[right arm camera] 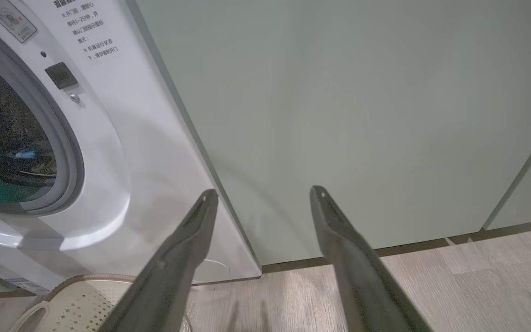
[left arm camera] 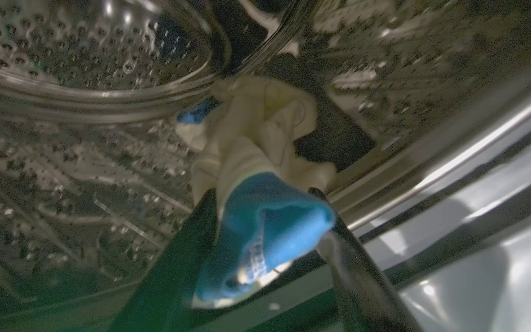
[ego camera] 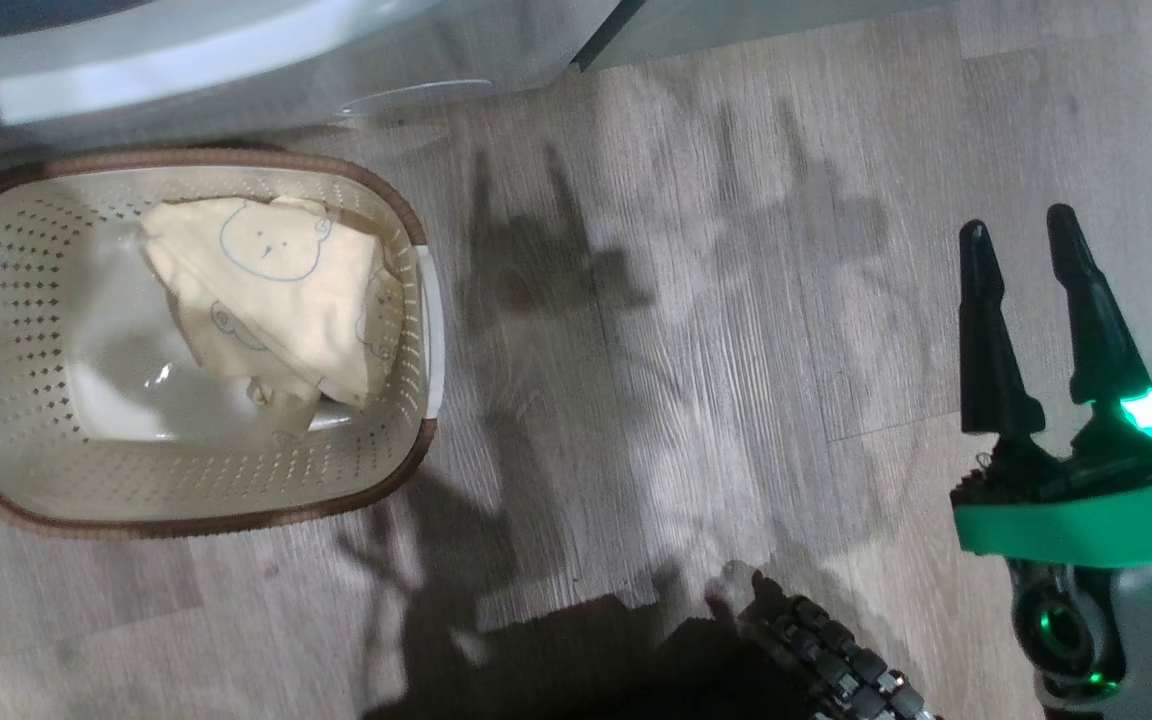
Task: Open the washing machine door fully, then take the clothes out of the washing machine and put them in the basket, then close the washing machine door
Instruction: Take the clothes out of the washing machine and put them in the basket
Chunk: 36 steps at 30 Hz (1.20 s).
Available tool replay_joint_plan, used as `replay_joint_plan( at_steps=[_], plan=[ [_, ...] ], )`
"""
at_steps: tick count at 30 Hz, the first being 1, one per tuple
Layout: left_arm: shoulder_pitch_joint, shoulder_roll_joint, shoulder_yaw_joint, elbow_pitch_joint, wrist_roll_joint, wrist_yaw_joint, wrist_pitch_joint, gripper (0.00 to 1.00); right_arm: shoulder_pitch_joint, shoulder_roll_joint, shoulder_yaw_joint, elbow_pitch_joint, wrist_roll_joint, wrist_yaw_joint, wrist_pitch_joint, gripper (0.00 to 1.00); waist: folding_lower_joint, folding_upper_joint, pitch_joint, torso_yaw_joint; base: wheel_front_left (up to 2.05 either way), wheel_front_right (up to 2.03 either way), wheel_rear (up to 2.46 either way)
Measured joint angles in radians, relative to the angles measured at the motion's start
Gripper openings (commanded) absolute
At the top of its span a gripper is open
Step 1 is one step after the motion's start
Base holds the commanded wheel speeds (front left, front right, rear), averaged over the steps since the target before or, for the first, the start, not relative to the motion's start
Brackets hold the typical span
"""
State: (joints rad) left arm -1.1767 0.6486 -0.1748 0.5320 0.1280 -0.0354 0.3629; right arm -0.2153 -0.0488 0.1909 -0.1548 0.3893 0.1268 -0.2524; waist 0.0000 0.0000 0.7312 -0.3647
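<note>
While left gripper [left arm camera: 261, 195] straddles cream-and-blue garment [left arm camera: 251, 133] inside washer drum [left arm camera: 85, 55], jaws wide; right gripper [ego camera: 1018, 220] spread, empty; bear-print garment [ego camera: 276, 280] in basket [ego camera: 236, 158].

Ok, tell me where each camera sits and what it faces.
Head: on the head, looking down at floor, basket, washer base; right hand shows, open.
Left wrist: inside the drum; left hand open around clothes.
Right wrist: faces washer front, cabinet; its fingers show.
Shared: basket, in head and right wrist views.

The clothes [left arm camera: 256, 133] are cream with blue trim, the basket [ego camera: 186, 158] cream, brown-rimmed.
</note>
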Motion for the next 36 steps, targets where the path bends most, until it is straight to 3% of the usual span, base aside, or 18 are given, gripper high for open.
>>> replay_joint_plan(
  at_steps=[2, 3, 5, 6, 16, 22, 36],
  plan=[
    [-0.003, 0.004, -0.001, 0.001, 0.003, 0.012, 0.017, 1.0, -0.006, 0.0, 0.002, 0.0, 0.008, 0.0, 0.0, 1.0, 0.0, 0.0, 0.003, -0.003, 0.0, 0.0, 0.0],
    [-0.008, 0.005, -0.003, 0.001, 0.005, 0.014, 0.021, 0.75, -0.009, 0.0, 0.002, 0.0, 0.008, 0.0, 0.0, 1.0, 0.0, 0.0, 0.005, -0.004, 0.0, 0.0, 0.0],
    [-0.021, 0.009, -0.012, 0.002, 0.017, 0.022, 0.029, 0.16, -0.021, 0.0, 0.003, 0.001, 0.008, 0.0, 0.0, 1.0, 0.0, 0.0, 0.007, -0.006, 0.0, 0.0, 0.0],
    [-0.025, 0.011, -0.016, 0.002, 0.021, 0.022, 0.034, 0.0, -0.024, 0.0, 0.003, 0.001, 0.008, 0.0, 0.0, 1.0, 0.0, 0.0, 0.007, -0.007, 0.0, 0.0, 0.0],
    [-0.033, -0.004, -0.008, -0.057, -0.038, 0.04, -0.004, 0.0, -0.026, 0.0, -0.014, -0.003, 0.006, 0.0, 0.0, 1.0, 0.0, 0.0, 0.008, 0.02, 0.0, 0.0, 0.0],
    [0.026, -0.057, 0.047, -0.144, -0.127, 0.08, -0.103, 0.0, -0.039, 0.0, -0.024, -0.006, -0.027, 0.0, 0.0, 1.0, 0.0, 0.0, -0.001, 0.055, 0.0, 0.0, 0.0],
    [0.331, -0.205, 0.125, -0.434, -0.273, 0.184, -0.356, 0.0, -0.025, 0.0, -0.06, -0.001, -0.142, 0.0, -0.003, 1.0, -0.0001, 0.0, -0.066, 0.161, 0.0, 0.0, 0.0]
  ],
)
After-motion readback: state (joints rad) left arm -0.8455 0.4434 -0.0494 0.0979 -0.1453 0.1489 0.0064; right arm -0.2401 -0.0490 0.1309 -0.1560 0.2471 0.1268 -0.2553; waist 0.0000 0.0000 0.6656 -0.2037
